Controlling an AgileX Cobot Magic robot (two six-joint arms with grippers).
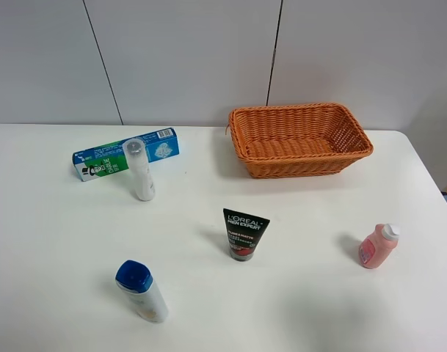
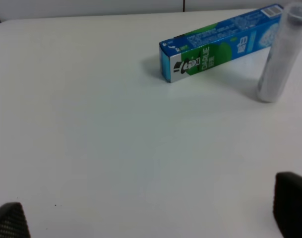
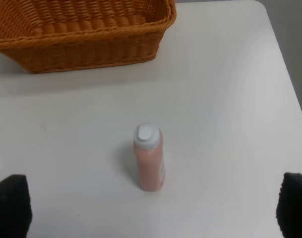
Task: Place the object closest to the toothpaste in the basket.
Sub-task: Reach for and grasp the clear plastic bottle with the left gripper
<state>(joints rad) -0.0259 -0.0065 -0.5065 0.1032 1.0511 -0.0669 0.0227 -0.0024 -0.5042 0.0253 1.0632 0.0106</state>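
Clipped edges and small print

In the left wrist view we see the left fingers only as dark tips cut off by the picture's edge. The toothpaste box hides its far end behind the white tube, whose cap meets the edge. The right fingers are cropped likewise, and the basket loses its far side. From above, we cannot read the fine print on the black tube or the pink bottle.

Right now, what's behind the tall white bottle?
The blue-and-green toothpaste box lies behind the white bottle. The bottle's top covers part of the box's front, so that print is hidden.
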